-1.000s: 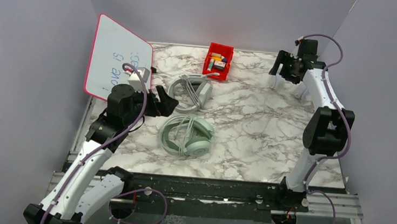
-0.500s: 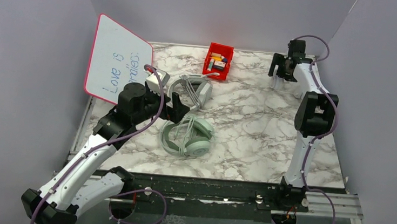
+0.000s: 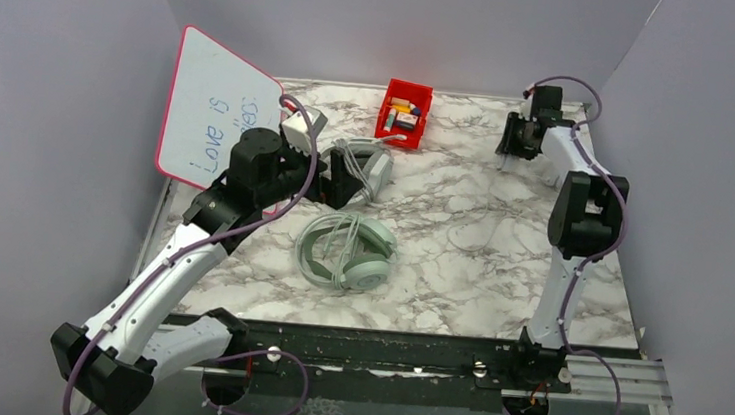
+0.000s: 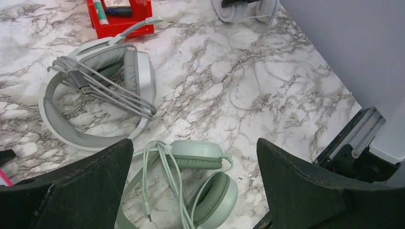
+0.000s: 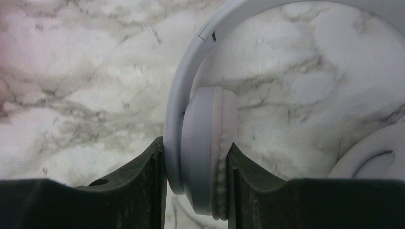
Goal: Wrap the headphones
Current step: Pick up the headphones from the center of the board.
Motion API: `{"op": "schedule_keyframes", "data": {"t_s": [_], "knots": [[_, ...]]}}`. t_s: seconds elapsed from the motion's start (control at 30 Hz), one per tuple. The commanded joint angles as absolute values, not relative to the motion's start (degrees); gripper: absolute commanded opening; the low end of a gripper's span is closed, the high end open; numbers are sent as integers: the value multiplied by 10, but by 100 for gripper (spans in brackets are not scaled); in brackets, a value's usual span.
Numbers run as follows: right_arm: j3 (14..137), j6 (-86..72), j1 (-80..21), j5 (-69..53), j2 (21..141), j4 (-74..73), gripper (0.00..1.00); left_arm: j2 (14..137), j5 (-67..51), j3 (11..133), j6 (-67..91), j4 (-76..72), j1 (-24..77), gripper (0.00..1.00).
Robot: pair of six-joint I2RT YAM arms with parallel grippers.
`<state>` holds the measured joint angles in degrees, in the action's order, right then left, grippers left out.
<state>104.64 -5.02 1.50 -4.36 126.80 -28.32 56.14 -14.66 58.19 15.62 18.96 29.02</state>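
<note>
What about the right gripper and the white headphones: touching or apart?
Touching. Right wrist view: the right gripper sits flush against both sides of an ear cup of the white headphones, no gap.

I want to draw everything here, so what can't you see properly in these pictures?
- Right wrist view: the white headphones run off the top and right edges; only the ear cup gripped between the jaws shows whole.
- Top view: the left arm hides part of the second written line on the whiteboard.
- Top view: items in the red bin are too small to name.
- Left wrist view: the mint-green headphones are cut off by the bottom edge.
</note>
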Motion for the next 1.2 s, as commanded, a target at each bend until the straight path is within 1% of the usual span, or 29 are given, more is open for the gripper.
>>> {"op": "schedule_keyframes", "data": {"t_s": [0.0,0.1,0.17,0.23,0.27,0.37,0.43,0.5,0.53,0.57,0.6,0.63,0.67,0.73,0.8,0.83,0.87,1.0,1.1,1.17], "knots": [[952,-48,-18,-67,1138,-296,16,590,-157,635,164,193,293,98],[844,-21,-68,-88,1011,-280,8,618,-160,682,163,201,292,98],[782,18,-114,-71,928,-277,1,638,-154,715,165,208,291,98],[722,63,-153,-58,841,-272,0,661,-154,748,172,213,288,98],[705,81,-162,-70,801,-272,0,674,-164,763,173,211,287,98],[664,150,-187,-163,676,-259,0,715,-181,811,183,211,276,98],[631,220,-219,-262,600,-244,0,737,-199,832,201,210,252,98],[610,297,-240,-369,545,-259,0,750,-253,838,239,199,204,98],[607,335,-244,-419,526,-277,0,751,-305,831,262,183,179,98],[606,356,-246,-451,515,-290,0,751,-341,821,282,162,158,98],[612,372,-247,-468,512,-306,0,751,-369,812,294,141,150,98],[622,383,-249,-472,517,-323,0,754,-422,807,301,115,149,99],[631,392,-266,-465,524,-338,0,758,-455,801,314,104,149,98],[648,411,-298,-442,543,-369,0,758,-514,775,365,28,155,99],[660,420,-325,-412,565,-385,0,751,-528,762,378,16,160,99],[665,422,-335,-404,573,-390,0,744,-521,759,362,31,168,98],[665,422,-348,-410,586,-380,0,738,-412,745,273,129,234,98],[656,426,-361,-406,589,-379,0,757,-314,738,243,188,260,98],[656,428,-369,-393,586,-382,0,776,-285,741,254,195,265,98],[658,429,-373,-380,586,-381,0,799,-291,758,255,201,282,93]]}}
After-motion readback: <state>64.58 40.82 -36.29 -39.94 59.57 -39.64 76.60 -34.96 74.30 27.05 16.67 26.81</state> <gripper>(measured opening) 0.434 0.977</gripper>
